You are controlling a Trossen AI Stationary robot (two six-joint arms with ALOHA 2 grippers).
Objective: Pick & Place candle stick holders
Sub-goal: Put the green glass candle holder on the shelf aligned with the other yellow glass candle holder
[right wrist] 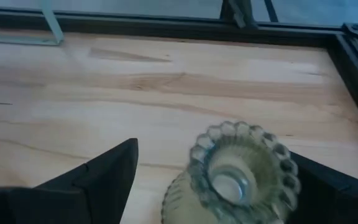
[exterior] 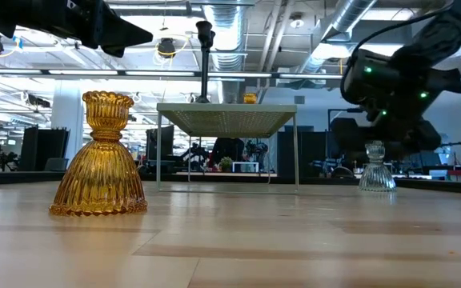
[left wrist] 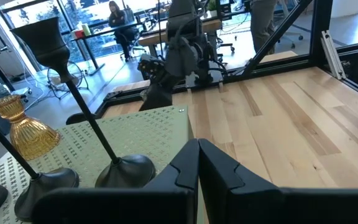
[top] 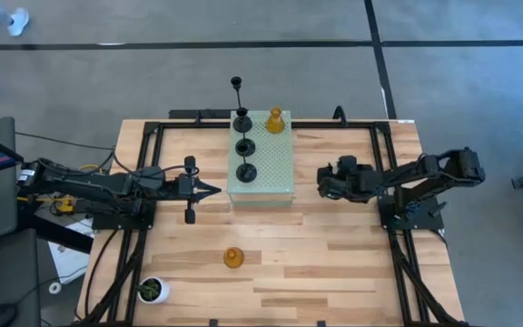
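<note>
Right pincer point(top: 324, 182) hangs over the desk point(top: 334, 263) just off the right edge of the pale green perforated block point(top: 261, 156), toward the desk's right side. Fingers spread wide. In the right wrist view the pale grey-green holder point(right wrist: 238, 174) stands upright on the wood between the two fingers point(right wrist: 98, 174); contact with either one cannot be made out. The low view shows the same holder point(exterior: 377, 168) standing on the desk beneath the dark pincer body.

Left pincer point(top: 214, 191) sits at the block's left edge, tips pressed together, holding nothing.

On the block: three black holders in a row along its left half, point(top: 241, 117), point(top: 244, 146) and point(top: 246, 172), all upright on round bases. One amber holder point(top: 275, 120) stands at the block's far right corner.

Second amber holder point(top: 233, 258) stands upright on the bare desk toward the near edge, well apart from the block.

White pot with green plant point(top: 152, 290) stands at the desk's near left corner.
</note>
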